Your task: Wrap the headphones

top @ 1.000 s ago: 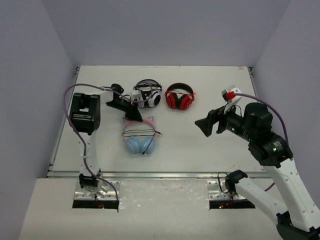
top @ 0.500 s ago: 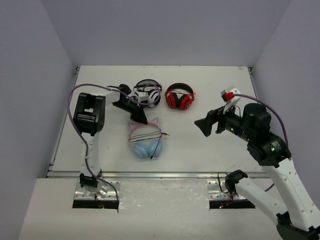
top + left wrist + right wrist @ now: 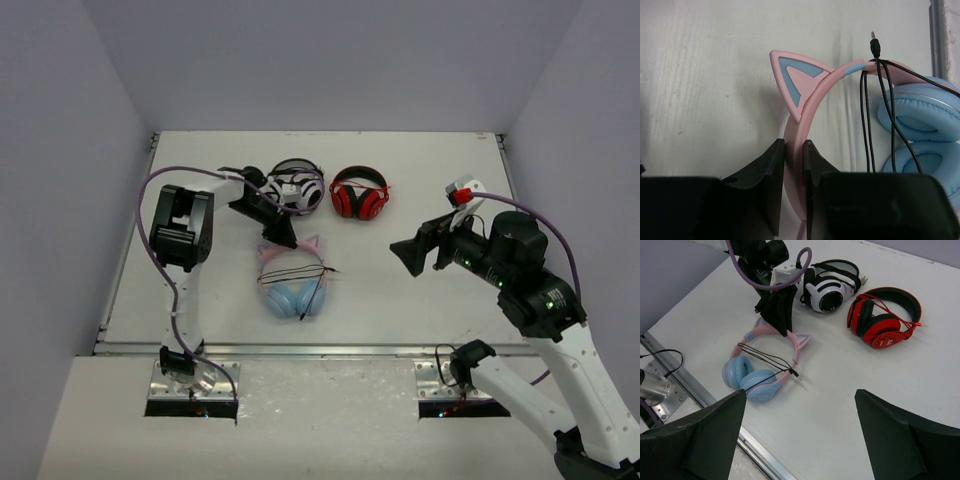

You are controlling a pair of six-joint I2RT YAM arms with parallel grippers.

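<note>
Your left jaws pinch the thin pink cat-ear band of the light-blue over-ear headphones [image 3: 290, 298], lying left of centre on the white counter [image 3: 400, 300]. Right jaws gape wide, well apart. Grip firmly; likely tuck the black cable plug [image 3: 875, 48] next.

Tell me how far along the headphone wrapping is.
Looks done: the black cable is looped across the pink headband of the headphones. In hand: the left tool grips that headband. Left: the plug end lies loose; the open right tool touches nothing.

Bright, even, diffuse light; shadows soft and faint. Wrist views' near foreground perhaps slightly out of focus.
</note>
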